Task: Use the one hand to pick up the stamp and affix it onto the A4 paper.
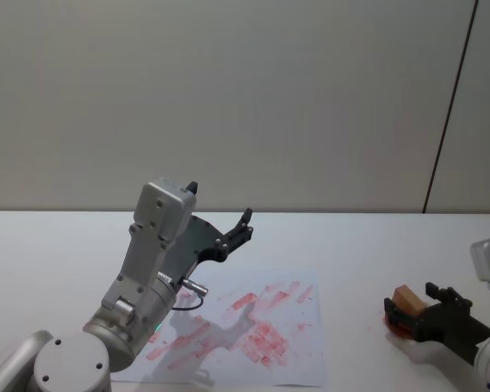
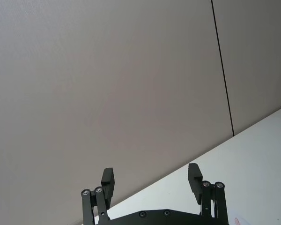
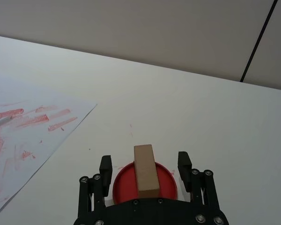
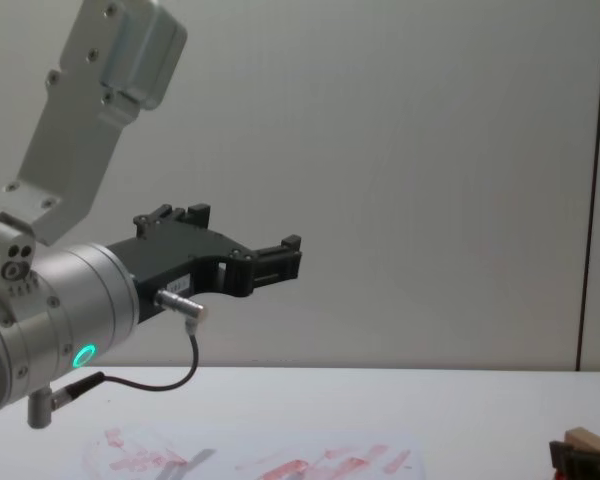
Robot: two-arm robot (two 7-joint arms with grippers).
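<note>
Straddling the stamp (image 3: 146,171), the right gripper (image 3: 145,161) stands spread, a finger on each side with gaps showing, nothing clamped; the block rests on the red ink pad (image 3: 168,183), its long axis along the gripper's reach. The A4 paper (image 3: 28,136) lies to the robot's left of it; the left gripper (image 2: 151,180) hangs raised, spread, empty.

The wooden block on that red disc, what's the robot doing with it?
The right pincer sits open around the stamp, fingers on either side but not touching it. The stamp stands on the red ink pad, to the right of the A4 paper, which already carries red prints. The left pincer hangs open in the air, idle.
</note>
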